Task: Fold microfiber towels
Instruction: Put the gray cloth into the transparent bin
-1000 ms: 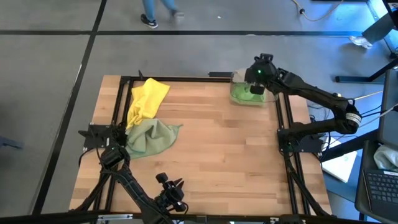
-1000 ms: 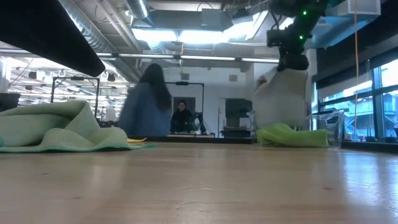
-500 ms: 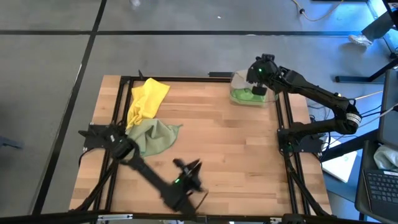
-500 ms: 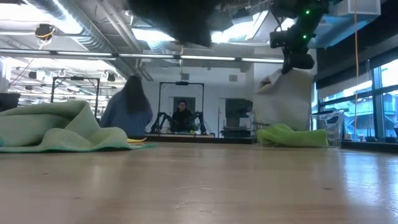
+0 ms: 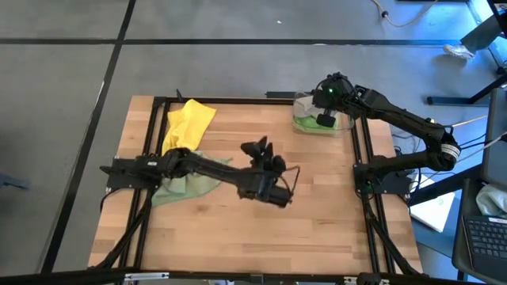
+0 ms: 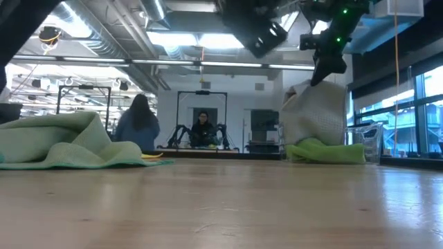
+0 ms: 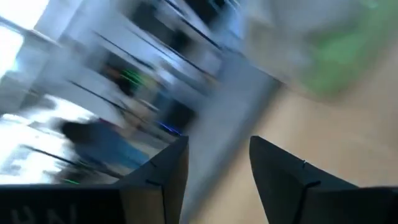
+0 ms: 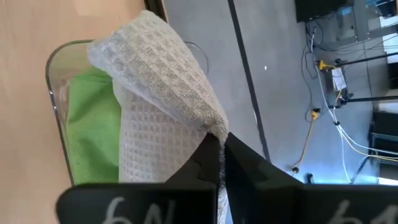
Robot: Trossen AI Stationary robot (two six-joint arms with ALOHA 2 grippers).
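The right tool (image 8: 219, 163) is at the upper right of the high view, above the clear plastic bin (image 5: 301, 101). Its fingers are pressed together on a corner of the grey-beige towel (image 8: 163, 106), which hangs down from them into the bin. Under it, in the bin, lies the bright green towel (image 8: 93, 127).

I judge that the step in hand is to lift this towel out of the bin and bring it to the surface (image 5: 317, 206). To do it well, the arm should rise until the lower edge is free of the bin wall, so that the green one is not dragged out with it. Then it should lay the cloth flat in the bare middle, where the other arm can take a second corner.

The left tool (image 5: 261, 150) is above the middle of the surface in the high view, with its fingers apart and nothing between them.

The grey-beige towel has a coarse waffle weave with small square cells, and it drapes in a soft ridge. The green one looks smoother and is bunched. At the left of the high view the bright yellow towel (image 5: 186, 125) lies crumpled, long and narrow. The pale olive-green towel (image 5: 178, 184) lies in loose folds just beside it, partly under the left arm. The surface is pale wooden planks, smooth and hard.
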